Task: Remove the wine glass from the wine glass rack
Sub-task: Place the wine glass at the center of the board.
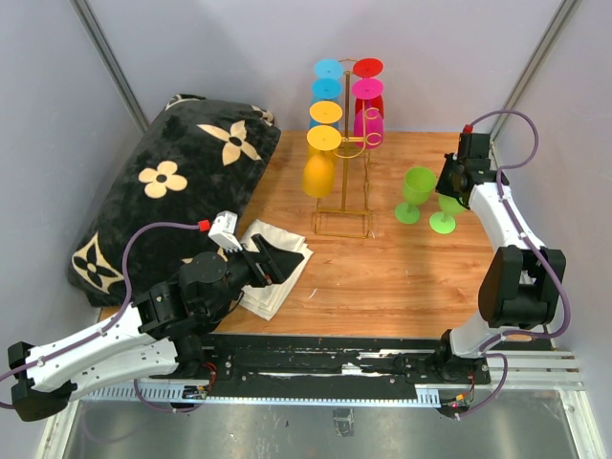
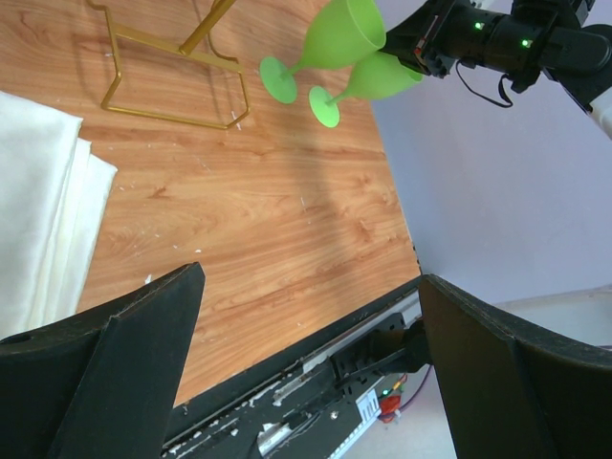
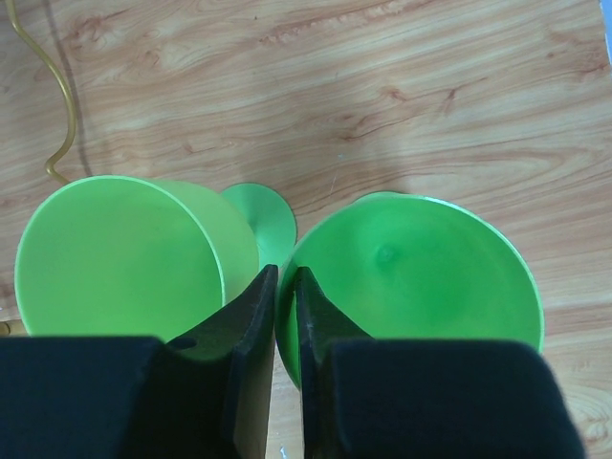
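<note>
No text, label or number can be read.

White links and black joints make up the left arm (image 1: 105, 344) and right arm (image 1: 492, 206). A purple cable (image 1: 158, 226) loops along each. The left gripper (image 1: 287, 263) has black wedge fingers (image 2: 124, 373); green lights (image 2: 478, 27) dot the right wrist.

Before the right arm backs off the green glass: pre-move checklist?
1. Right green glass standing on the table: ok.
2. Right pincer clear of its rim: not ok; the fingers straddle the rim with a narrow gap.
3. Rim released: cannot tell.
4. Gap to the left green glass: cannot tell; the bowls look very close.
5. Left pincer open and empty: ok.
6. Rack upright, with the yellow glass and others hanging on it: ok.
</note>
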Available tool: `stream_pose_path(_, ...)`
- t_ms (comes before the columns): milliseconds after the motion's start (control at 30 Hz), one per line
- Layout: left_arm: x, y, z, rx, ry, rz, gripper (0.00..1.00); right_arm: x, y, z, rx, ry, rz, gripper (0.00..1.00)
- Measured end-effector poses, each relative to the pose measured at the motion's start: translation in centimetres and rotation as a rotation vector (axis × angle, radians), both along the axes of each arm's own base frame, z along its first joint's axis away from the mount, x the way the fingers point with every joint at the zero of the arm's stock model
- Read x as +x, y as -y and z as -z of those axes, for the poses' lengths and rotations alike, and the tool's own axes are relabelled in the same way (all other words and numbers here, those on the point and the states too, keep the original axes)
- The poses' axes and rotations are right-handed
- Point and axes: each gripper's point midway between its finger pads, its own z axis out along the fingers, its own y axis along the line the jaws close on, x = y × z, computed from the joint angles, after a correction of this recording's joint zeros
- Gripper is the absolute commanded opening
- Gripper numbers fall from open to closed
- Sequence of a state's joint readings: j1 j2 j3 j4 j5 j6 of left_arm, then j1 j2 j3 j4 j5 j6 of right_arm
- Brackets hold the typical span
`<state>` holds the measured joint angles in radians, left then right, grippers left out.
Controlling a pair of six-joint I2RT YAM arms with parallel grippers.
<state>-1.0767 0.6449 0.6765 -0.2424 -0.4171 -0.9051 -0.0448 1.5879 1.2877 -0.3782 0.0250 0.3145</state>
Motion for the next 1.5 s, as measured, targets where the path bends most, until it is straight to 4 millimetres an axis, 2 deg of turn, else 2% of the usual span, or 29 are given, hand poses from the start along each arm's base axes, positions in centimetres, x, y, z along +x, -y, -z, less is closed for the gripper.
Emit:
stream_pose_path(533,-0.3,0.2,-0.1,-0.002,0.0,0.018,1.0,0.2,-0.5,-0.4,0.044,0.01,-0.026,0.15)
stream_pose_path(767,-0.5,0.6,-0.2,-0.002,-0.002,0.042,1.0,-0.1,-0.2,-1.4,0.048,0.031,-0.018,0.23)
stream_pose_path(1100,-0.8,1.4,0.3,0.014,-0.02,0.078,1.0,-0.9,-0.4,-5.8,0.072,0.133,-0.021,0.33)
stream_pose_path(1233,-0.9,1.6,0.5,0.021,-0.026,0.086,1.0,-1.0,-1.0,-8.3,0.109,0.194,-0.029,0.45)
stream_pose_path(1400,-0.9,1.8,0.7,0.026,-0.032,0.095,1.0,-0.7,-2.9,-10.9,0.227,0.271,-0.055,0.58)
stream_pose_path(1500,-1.0,1.8,0.8,0.027,-0.033,0.097,1.0,0.2,-5.3,-13.0,0.369,0.34,-0.114,0.62)
